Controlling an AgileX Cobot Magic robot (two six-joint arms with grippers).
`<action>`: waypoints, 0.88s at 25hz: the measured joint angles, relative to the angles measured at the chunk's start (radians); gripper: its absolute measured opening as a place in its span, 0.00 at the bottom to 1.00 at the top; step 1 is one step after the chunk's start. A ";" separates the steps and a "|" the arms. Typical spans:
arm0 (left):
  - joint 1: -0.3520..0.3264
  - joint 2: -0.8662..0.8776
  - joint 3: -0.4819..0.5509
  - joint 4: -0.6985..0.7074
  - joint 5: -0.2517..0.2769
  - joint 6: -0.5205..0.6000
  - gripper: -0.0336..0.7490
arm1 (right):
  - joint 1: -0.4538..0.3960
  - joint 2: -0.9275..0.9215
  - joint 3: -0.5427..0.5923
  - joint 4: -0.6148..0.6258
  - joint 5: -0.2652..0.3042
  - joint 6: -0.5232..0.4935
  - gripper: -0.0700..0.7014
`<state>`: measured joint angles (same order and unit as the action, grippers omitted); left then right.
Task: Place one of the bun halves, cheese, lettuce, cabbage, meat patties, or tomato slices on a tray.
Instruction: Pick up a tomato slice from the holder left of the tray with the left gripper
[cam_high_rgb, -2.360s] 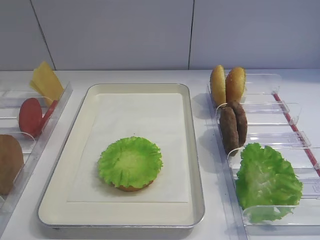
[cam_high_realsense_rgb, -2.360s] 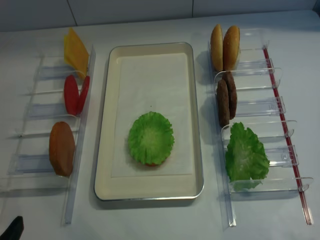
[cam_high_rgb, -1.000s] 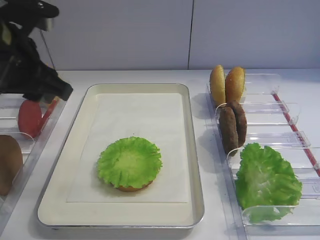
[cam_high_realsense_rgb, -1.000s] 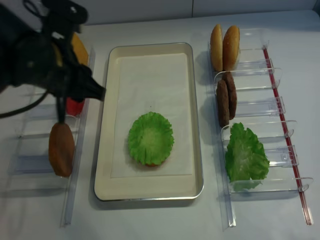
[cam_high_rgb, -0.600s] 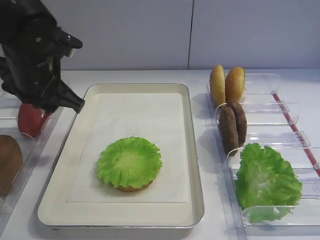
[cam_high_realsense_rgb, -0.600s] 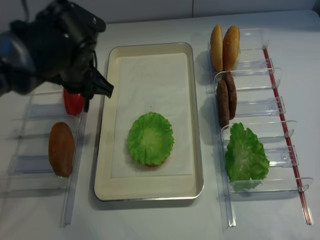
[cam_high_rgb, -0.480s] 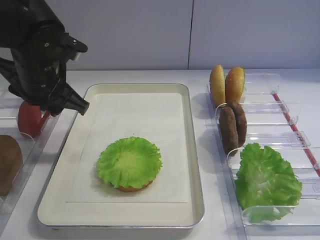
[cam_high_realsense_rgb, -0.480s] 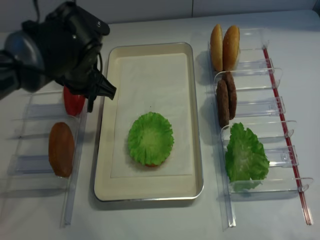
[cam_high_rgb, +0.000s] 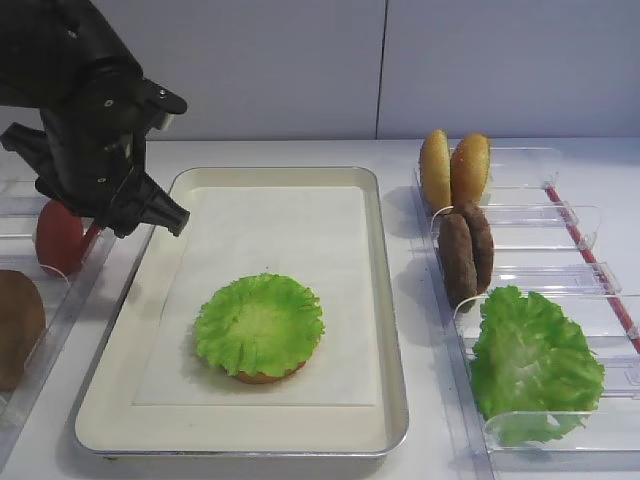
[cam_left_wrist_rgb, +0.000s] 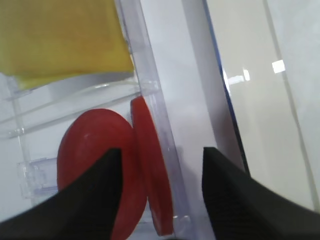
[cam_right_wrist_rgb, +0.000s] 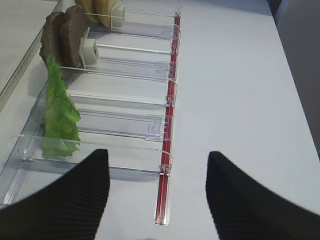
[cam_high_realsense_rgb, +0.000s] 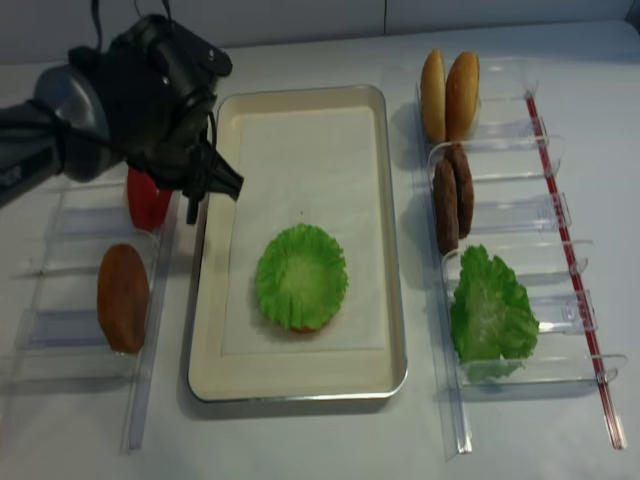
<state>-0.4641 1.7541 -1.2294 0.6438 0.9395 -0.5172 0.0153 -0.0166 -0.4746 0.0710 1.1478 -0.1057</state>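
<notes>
- Right now my left gripper (cam_left_wrist_rgb: 159, 197) hangs over the left bin row (cam_high_realsense_rgb: 70, 220), beside the tray's left rim; its fingers (cam_left_wrist_rgb: 95, 200) stand apart, and nothing is held between them.
- Below those fingers the tomato slices (cam_left_wrist_rgb: 120, 165) stand on edge in their compartment, two red discs leaning together, with the cheese (cam_left_wrist_rgb: 60, 40) in the next compartment toward the far edge of the tabletop.
- Nearer the front edge in that same row a bun half (cam_high_realsense_rgb: 123, 297) sits alone.
- My right gripper (cam_right_wrist_rgb: 157, 200) hovers near the front right corner of the tabletop, fingers (cam_right_wrist_rgb: 65, 200) spread wide and empty, just short of the right bin row (cam_right_wrist_rgb: 125, 120).
- That right row holds, from far to near, two upright bun halves (cam_high_rgb: 455, 168), two upright meat patties (cam_high_rgb: 466, 252), and a loose lettuce (cam_high_rgb: 535, 362) leaf.
- Between the two rows the tray (cam_high_rgb: 120, 400) lies in the middle of the tabletop (cam_high_rgb: 420, 450); a lettuce leaf (cam_high_rgb: 260, 325) lies on its paper liner toward the front edge, over a tan piece whose rim just peeks out.
</notes>
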 joint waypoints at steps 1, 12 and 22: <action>0.000 0.002 0.000 0.000 0.000 0.000 0.46 | 0.000 0.000 0.000 0.000 0.000 0.000 0.68; 0.000 0.002 0.000 0.013 0.000 -0.026 0.28 | 0.000 0.000 0.000 0.000 0.000 0.000 0.68; 0.000 0.002 0.000 0.018 0.003 -0.026 0.13 | 0.000 0.000 0.000 0.000 0.000 0.000 0.68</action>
<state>-0.4641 1.7564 -1.2294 0.6623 0.9427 -0.5432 0.0153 -0.0166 -0.4746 0.0710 1.1478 -0.1057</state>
